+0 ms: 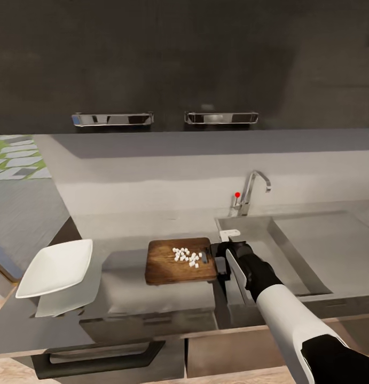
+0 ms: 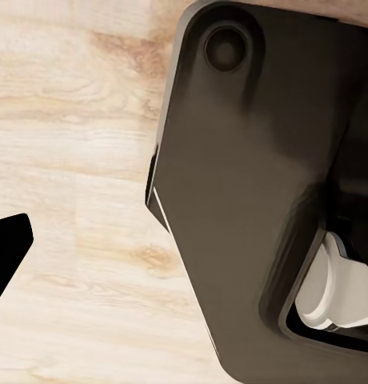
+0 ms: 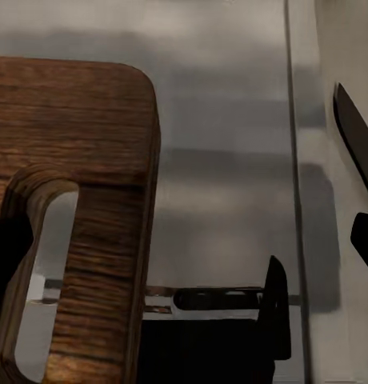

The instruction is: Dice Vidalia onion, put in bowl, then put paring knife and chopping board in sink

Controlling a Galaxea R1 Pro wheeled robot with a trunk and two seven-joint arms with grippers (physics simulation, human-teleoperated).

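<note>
The right claw point(image 1: 222, 260) sat at the handle end of the chopping board point(image 1: 168, 264), its jaws apparently straddling the slotted edge; we could not tell how firmly they gripped. The board, a stiff brown slab with streaky grain and rounded corners, lay on the grey tabletop point(image 1: 125, 301) beside the steel sink point(image 1: 291, 240). Diced onion point(image 1: 187, 256), tiny loose white cubes, lay on it and, we judged, would roll off if it tilted. The white bowl point(image 1: 56, 266) waited well apart.

cabinet handles point(image 1: 112, 118) chrome, on dark doors | drawer handle point(image 1: 99, 358) black | wooden floor point(image 2: 72, 160)
</note>
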